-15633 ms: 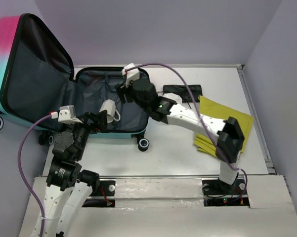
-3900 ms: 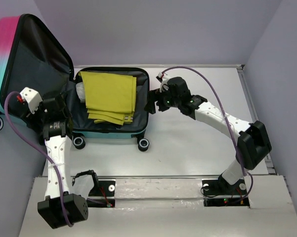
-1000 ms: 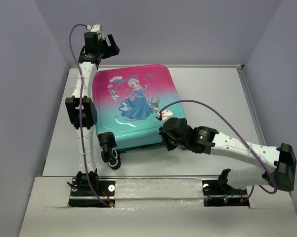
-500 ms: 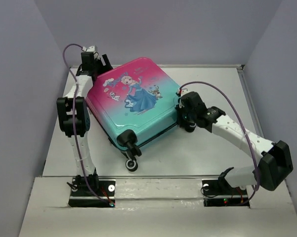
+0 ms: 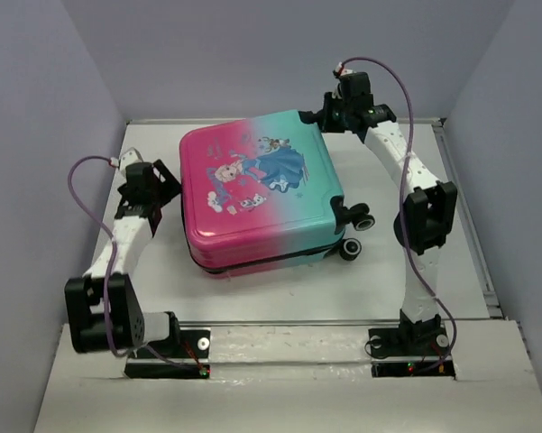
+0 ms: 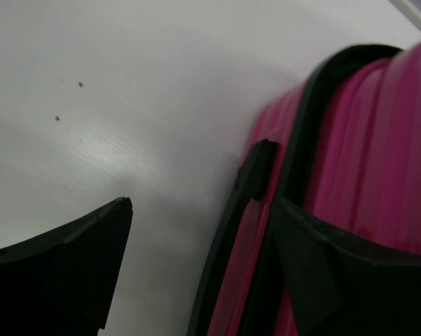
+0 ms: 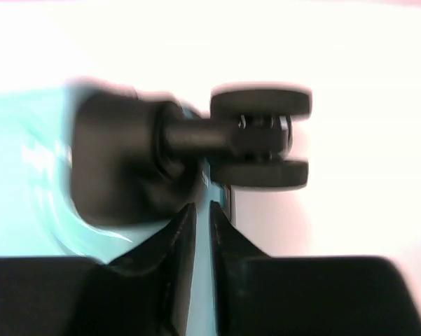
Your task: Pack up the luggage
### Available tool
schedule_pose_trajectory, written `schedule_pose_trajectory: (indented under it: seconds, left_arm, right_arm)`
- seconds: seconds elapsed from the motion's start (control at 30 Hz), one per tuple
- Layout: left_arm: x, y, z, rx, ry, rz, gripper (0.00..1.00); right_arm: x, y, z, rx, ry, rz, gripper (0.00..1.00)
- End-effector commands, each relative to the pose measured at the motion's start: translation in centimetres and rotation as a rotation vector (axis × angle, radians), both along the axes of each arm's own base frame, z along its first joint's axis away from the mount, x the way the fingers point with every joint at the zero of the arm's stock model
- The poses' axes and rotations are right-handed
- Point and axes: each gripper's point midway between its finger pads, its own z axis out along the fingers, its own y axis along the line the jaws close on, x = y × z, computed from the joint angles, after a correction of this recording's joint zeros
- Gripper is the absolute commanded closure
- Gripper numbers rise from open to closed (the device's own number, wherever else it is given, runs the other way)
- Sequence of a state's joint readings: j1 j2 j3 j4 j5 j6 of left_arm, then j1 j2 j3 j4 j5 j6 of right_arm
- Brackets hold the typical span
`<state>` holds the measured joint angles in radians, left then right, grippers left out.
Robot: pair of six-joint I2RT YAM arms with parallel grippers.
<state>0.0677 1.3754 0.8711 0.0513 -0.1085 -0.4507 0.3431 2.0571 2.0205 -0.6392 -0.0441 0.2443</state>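
While luggage (image 5: 261, 194) lies closed, both arms (image 5: 117, 248) flank it.

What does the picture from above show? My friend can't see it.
A closed pink-to-teal hard-shell suitcase with a cartoon princess on it lies flat on the white table, its black wheels pointing right. The left gripper, open, sits at its pink edge; the right gripper is by its far teal corner.

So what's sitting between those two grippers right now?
The closed luggage lies flat between them, the left gripper by its pink end, the right gripper by its teal far corner. The top view shows it.
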Motion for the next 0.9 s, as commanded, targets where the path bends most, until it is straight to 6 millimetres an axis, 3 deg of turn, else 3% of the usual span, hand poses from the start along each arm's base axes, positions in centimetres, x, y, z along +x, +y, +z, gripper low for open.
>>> schedule_pose_trajectory:
  seconds: [0.0, 0.03, 0.17, 0.23, 0.33, 0.37, 0.43, 0.47, 0.5, 0.53, 0.57, 0.6, 0.63, 0.67, 0.7, 0.73, 0.77, 0.8, 0.83, 0.87]
  left_arm:
    - [-5.9, -13.7, 1.7, -0.236, -0.02, -0.465, 0.08]
    - [-7.2, -14.2, 2.5, -0.246, -0.052, -0.479, 0.08]
    - [-9.4, -14.1, 4.8, -0.241, -0.128, -0.473, 0.08]
    - [-9.9, -13.2, 6.8, -0.21, -0.185, -0.44, 0.08]
    - [-10.3, -12.3, 9.6, -0.171, -0.255, -0.414, 0.07]
    - [-10.4, -11.9, 10.6, -0.151, -0.28, -0.401, 0.07]
    - [-10.5, -11.6, 12.1, -0.142, -0.314, -0.393, 0.06]
    - [-10.5, -11.4, 12.5, -0.138, -0.327, -0.386, 0.07]
    - [-10.6, -11.3, 12.7, -0.136, -0.337, -0.377, 0.07]
    - [-10.5, -11.0, 12.9, -0.131, -0.35, -0.363, 0.08]
    - [-10.1, -10.7, 13.2, -0.131, -0.364, -0.338, 0.08]
    - [-9.9, -10.7, 13.5, -0.134, -0.37, -0.334, 0.07]
    - [-8.9, -11.2, 14.5, -0.142, -0.383, -0.349, 0.07]
    - [-7.6, -11.5, 14.1, -0.149, -0.359, -0.349, 0.06]
    - [-6.6, -11.6, 16.4, -0.155, -0.408, -0.344, 0.06]
    - [-5.7, -11.6, 17.0, -0.157, -0.415, -0.335, 0.06]
    - [-4.9, -11.6, 17.7, -0.16, -0.426, -0.327, 0.05]
    - [-3.3, -11.8, 16.7, -0.171, -0.384, -0.321, 0.05]
    - [-2.2, -12.1, 19.3, -0.196, -0.439, -0.336, 0.05]
    - [-1.4, -12.2, 20.0, -0.196, -0.448, -0.339, 0.05]
  right_arm:
    - [-1.9, 13.9, 10.8, 0.461, -0.119, 0.428, 0.55]
    - [-1.3, 13.3, 12.0, 0.542, -0.096, 0.45, 0.43]
    - [-1.4, 10.8, 14.3, 0.598, -0.094, 0.453, 0.21]
    - [-2.3, 8.9, 15.4, 0.534, -0.148, 0.418, 0.18]
    - [-4.5, 7.3, 16.9, 0.456, -0.221, 0.425, 0.18]
    - [-6.7, 6.2, 17.7, 0.434, -0.246, 0.425, 0.2]
    - [-8.7, 4.7, 18.2, 0.386, -0.306, 0.404, 0.3]
    - [-11.8, 3.4, 17.4, 0.371, -0.309, 0.401, 0.37]
    - [-12.8, 2.8, 17.6, 0.366, -0.349, 0.385, 0.41]
    - [-13.7, 1.6, 17.1, 0.347, -0.362, 0.34, 0.56]
    - [-14.1, -0.1, 16.4, 0.312, -0.378, 0.247, 0.86]
    - [-14.8, -1.4, 15.4, 0.291, -0.379, 0.191, 0.91]
    - [-15.7, -4.5, 13.0, 0.232, -0.365, 0.028, 0.93]
    - [-16.3, -5.9, 11.6, 0.211, -0.348, -0.043, 0.93]
    - [-17.7, -7.5, 9.1, 0.187, -0.319, -0.113, 0.93]
    - [-17.8, -9.9, 7.9, 0.151, -0.315, -0.232, 0.93]
    - [-18.2, -10.9, 6.9, 0.159, -0.297, -0.292, 0.93]
    - [-18.7, -11.9, 5.9, 0.15, -0.283, -0.339, 0.93]
    - [-19.5, -13.1, 4.3, 0.151, -0.261, -0.392, 0.93]
    - [-19.9, -13.4, 3.6, 0.147, -0.249, -0.407, 0.93]
